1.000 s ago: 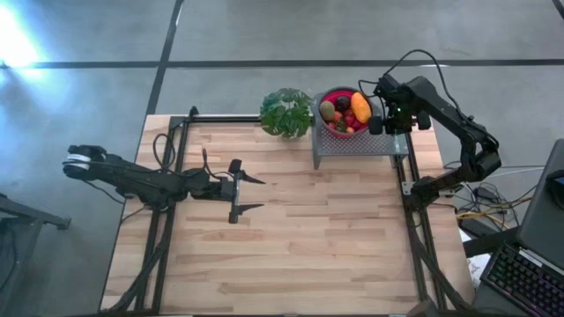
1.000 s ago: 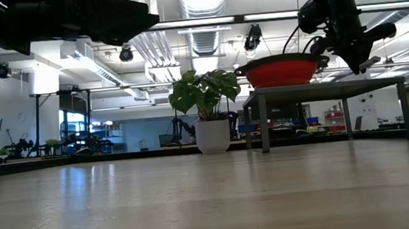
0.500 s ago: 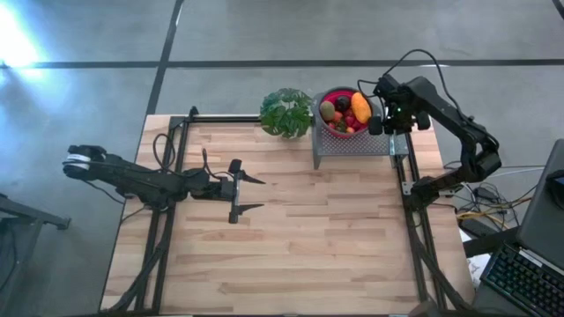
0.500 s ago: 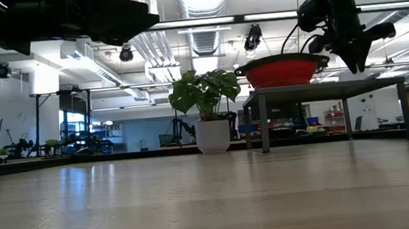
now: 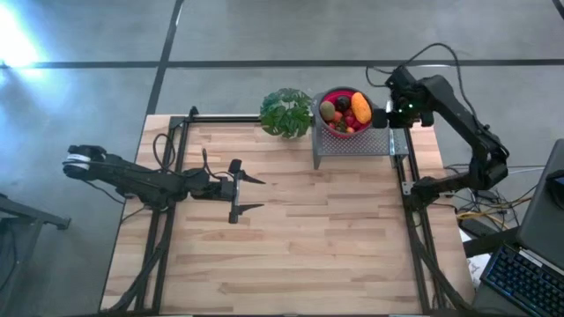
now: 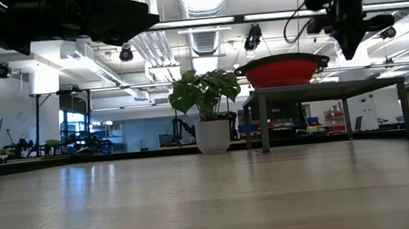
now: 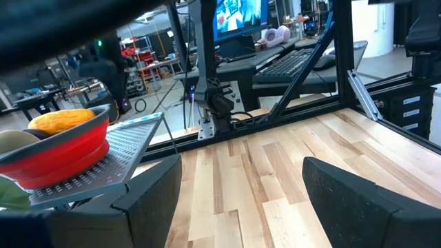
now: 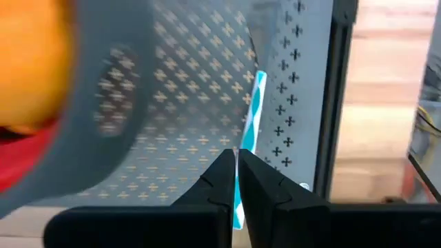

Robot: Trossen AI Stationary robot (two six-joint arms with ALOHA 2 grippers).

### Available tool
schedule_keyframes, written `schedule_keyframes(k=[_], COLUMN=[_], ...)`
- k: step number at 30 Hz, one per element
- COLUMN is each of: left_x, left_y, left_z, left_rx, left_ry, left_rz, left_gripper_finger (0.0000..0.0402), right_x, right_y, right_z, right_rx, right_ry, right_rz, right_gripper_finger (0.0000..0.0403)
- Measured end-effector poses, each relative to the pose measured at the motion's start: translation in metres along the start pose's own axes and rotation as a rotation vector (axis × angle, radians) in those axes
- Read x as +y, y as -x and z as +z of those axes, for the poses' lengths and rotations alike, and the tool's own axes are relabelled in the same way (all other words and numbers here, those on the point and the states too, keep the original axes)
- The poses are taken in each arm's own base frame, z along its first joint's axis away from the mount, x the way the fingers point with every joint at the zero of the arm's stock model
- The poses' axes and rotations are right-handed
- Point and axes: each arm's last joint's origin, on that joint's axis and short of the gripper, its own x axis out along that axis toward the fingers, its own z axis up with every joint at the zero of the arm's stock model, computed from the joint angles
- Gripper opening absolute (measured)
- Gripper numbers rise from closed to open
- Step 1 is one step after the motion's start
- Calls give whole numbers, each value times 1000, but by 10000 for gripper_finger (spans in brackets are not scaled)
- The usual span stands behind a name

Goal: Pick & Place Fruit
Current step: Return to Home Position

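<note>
The fruit [image 5: 344, 111] is heaped in a red bowl [image 5: 334, 131]: an elongated orange piece [image 5: 360, 107], an olive kiwi [image 5: 327, 109] and a dark round one [image 5: 342, 103] show. The bowl stands on a grey perforated stand [image 5: 366, 143] at the table's far right. My right gripper [image 5: 381, 117] hangs shut beside the bowl's right side, fingers pointing down, tips above the stand top [image 6: 353, 51]. A blue-and-white striped stick [image 8: 252, 114] lies on the stand below it. My left gripper [image 5: 249, 194] waits open over the table's middle left.
A leafy potted plant [image 5: 286, 113] stands at the far edge, just left of the stand. Black frame rails [image 5: 410, 189] run along the table's left and right sides. Bare wood [image 5: 326, 238] spreads from the middle toward the near edge.
My right gripper has risen beside the bowl and drawn a little toward the table's right edge. It has tipped from a slant to pointing almost straight down. Its fingers have stayed shut. The bowl and fruit have not moved.
</note>
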Motion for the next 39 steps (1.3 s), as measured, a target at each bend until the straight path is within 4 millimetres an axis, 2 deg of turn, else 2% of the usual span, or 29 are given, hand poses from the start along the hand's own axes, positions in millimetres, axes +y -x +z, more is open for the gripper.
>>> schedule_keyframes(k=[6, 10, 14, 18, 21, 27, 33, 36, 39], left_x=[0, 0, 0, 0, 0, 0, 0, 0, 0], left_y=[0, 0, 0, 0, 0, 0, 0, 0, 0], left_z=[0, 0, 0, 0, 0, 0, 0, 0, 0], left_rx=[0, 0, 0, 0, 0, 0, 0, 1, 0], left_ry=[0, 0, 0, 0, 0, 0, 0, 0, 0], left_rz=[0, 0, 0, 0, 0, 0, 0, 0, 0], left_gripper_finger=[305, 305, 305, 305, 305, 305, 305, 305, 305], right_x=[-9, -11, -11, -8, 1, 29, 47, 51, 45], right_y=[39, 73, 107, 119, 110, 72, 41, 23, 4], right_z=[-13, -28, -53, -82, -99, -125, -146, -151, -155], right_rx=[-163, -379, -634, -762, -772, -740, -744, -742, -729], right_ry=[73, 185, 309, 428, 529, 708, 919, 980, 1011], right_rz=[159, 292, 475, 666, 765, 756, 786, 794, 755], right_gripper_finger=[9, 8, 8, 8, 8, 8, 8, 8, 8])
